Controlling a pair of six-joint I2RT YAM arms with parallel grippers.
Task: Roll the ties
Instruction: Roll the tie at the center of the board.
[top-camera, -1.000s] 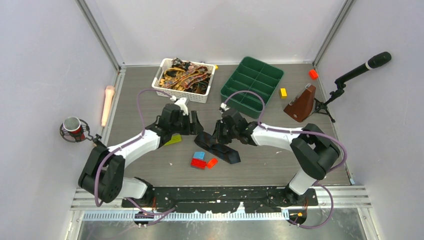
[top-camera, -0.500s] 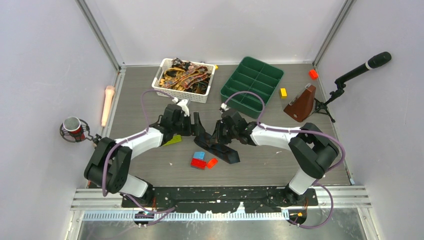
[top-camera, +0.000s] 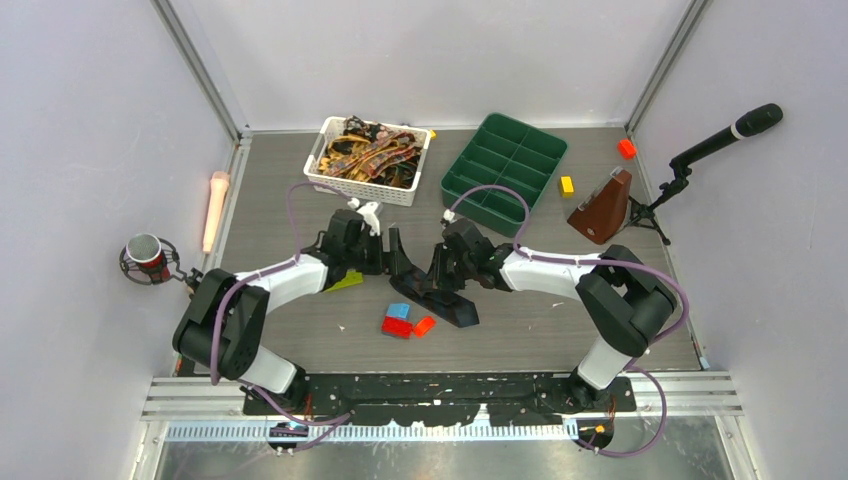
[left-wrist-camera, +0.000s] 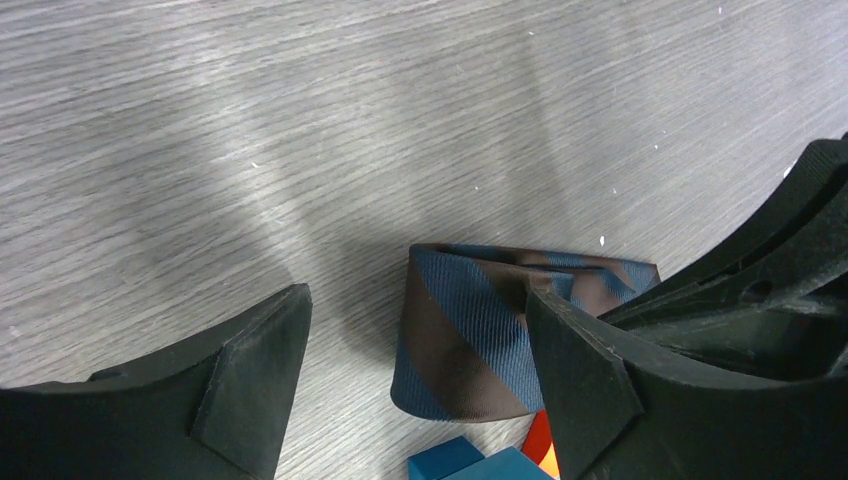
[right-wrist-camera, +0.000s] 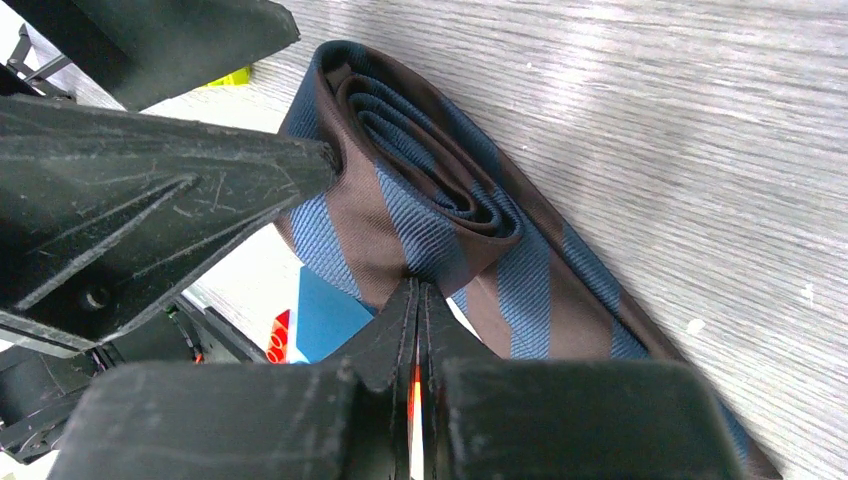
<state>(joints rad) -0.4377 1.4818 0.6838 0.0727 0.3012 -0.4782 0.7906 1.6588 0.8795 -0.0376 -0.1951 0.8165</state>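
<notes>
A dark navy tie with brown diagonal stripes (top-camera: 452, 305) lies mid-table, its far left end wound into a roll (right-wrist-camera: 430, 190). My right gripper (top-camera: 437, 273) is shut, its tips (right-wrist-camera: 417, 290) pinching the roll's outer layer. My left gripper (top-camera: 393, 255) is open and straddles the roll's end (left-wrist-camera: 470, 330). In the left wrist view (left-wrist-camera: 415, 300) its right finger (left-wrist-camera: 580, 380) touches the roll and its left finger (left-wrist-camera: 250, 380) stands apart. More patterned brown, gold and black ties (top-camera: 372, 152) lie in a white basket (top-camera: 360, 191) at the back.
Blue (top-camera: 398, 311), red (top-camera: 396, 327) and orange (top-camera: 425, 325) bricks lie just in front of the roll. A yellow-green piece (top-camera: 346, 281) sits under the left arm. A green compartment tray (top-camera: 484, 215), a brown metronome (top-camera: 603, 208) and a microphone stand (top-camera: 722, 137) stand back right.
My left gripper has opened wider at the roll. The right gripper and the tie have barely moved.
</notes>
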